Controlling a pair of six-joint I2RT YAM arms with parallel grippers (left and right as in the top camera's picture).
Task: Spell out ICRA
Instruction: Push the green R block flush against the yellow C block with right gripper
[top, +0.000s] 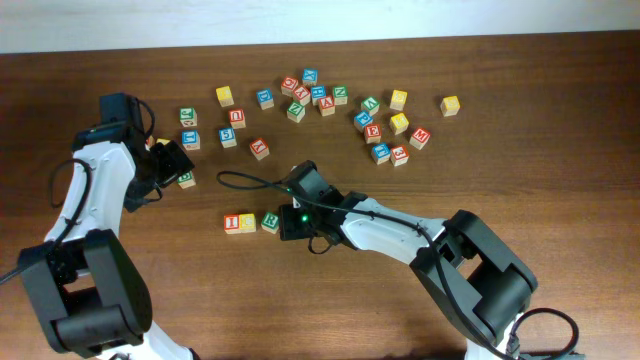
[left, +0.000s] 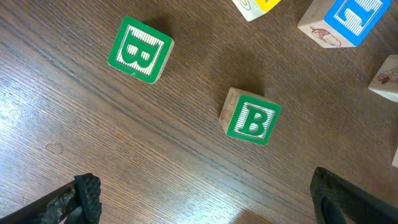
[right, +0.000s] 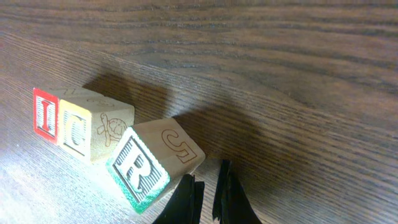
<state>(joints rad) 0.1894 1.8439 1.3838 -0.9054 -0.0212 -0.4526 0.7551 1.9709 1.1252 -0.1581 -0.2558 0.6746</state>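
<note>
Dark wooden worktop (top: 520, 180), white wall (top: 300, 15).
We see loose cubes (top: 372, 131) along its far edge; left claw (left: 205, 199) released, right claw (right: 208, 193) clenched empty.

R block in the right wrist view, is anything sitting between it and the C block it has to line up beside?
Nothing visible. The R block lies close beside the C block, turned askew to the row; whether they touch is unclear. The shut right hand is at its other side.
</note>
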